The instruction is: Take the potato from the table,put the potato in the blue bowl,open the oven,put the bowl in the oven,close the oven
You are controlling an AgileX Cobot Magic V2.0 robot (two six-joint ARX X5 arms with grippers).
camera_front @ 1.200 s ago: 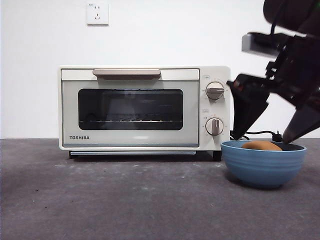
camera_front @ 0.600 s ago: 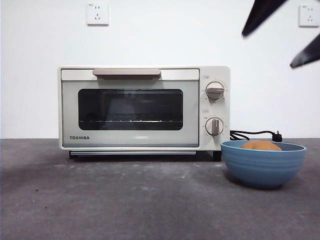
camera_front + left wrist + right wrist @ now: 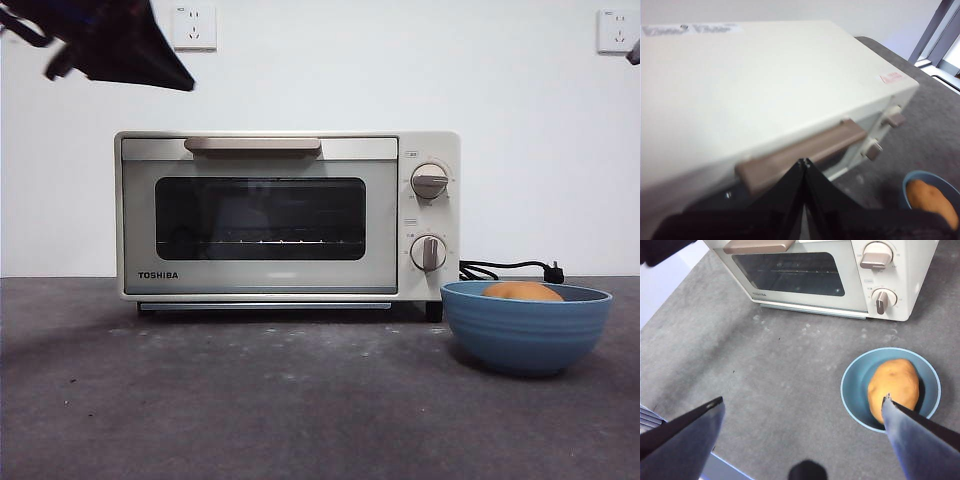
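**Potato bowled, door handle next**

We judged the step in hand to be opening the oven (image 3: 288, 216), since the potato (image 3: 893, 383) already lay in the blue bowl (image 3: 527, 326) and the door was shut. To do it well, we would bring our left gripper (image 3: 804, 162) down square to the beige handle (image 3: 802, 152), part the jaws enough to straddle the bar near its middle, then pull out and down along the door's arc, not straight back, so the oven did not slide on the table (image 3: 250, 400).

Our left jaws were pressed together, tips meeting just above the handle in the left wrist view, with the bar running crosswise beyond them; we could not tell whether they touched it. Our right gripper (image 3: 800, 405) hung high with its jaws wide apart, holding nothing, the bowl below near one jaw. The bowl stood toward the table's right side, just beside the oven's knob end.
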